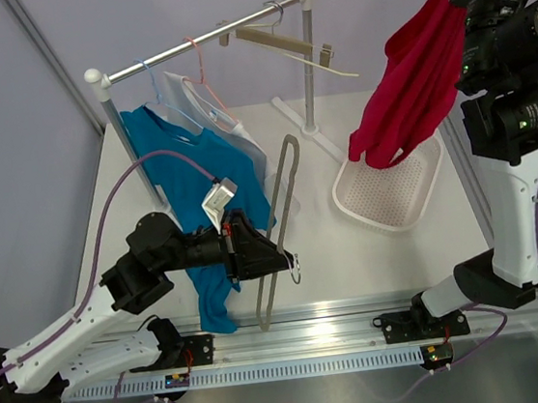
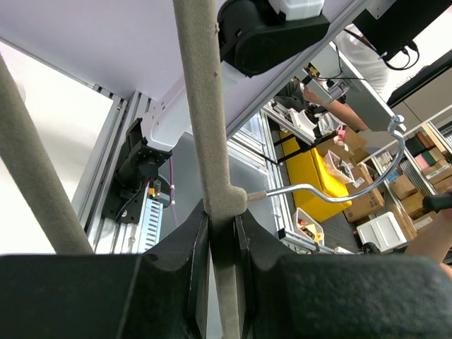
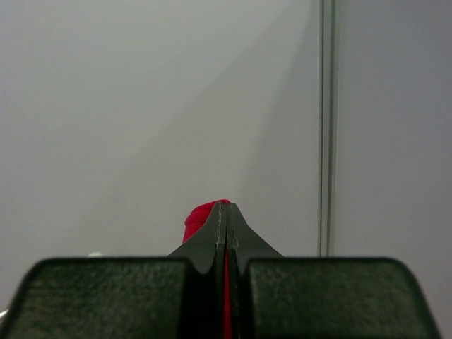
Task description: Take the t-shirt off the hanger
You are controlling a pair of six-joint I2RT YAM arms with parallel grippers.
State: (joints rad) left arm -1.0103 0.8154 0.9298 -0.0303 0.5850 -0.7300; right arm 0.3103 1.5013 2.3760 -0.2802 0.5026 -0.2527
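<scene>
Left tool [image 2: 222,227] clamps the grey hanger [image 2: 201,106]; right tool [image 3: 226,212] pinches red t-shirt [image 1: 419,68] over basket [image 1: 339,200].

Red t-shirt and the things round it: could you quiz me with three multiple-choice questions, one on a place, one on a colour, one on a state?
1. Where does the red t-shirt hang? A) on the floor B) above the white basket C) inside a cupboard
2. What colour is the hanger in the left end effector? A) yellow B) green C) grey
3. How is the right end effector? A) shut on the red t-shirt B) wide open C) holding a hanger
Answers: 1 B, its lower end dangles over the basket; 2 C, its bar looks grey in both views; 3 A, red cloth is pinched in it.
</scene>
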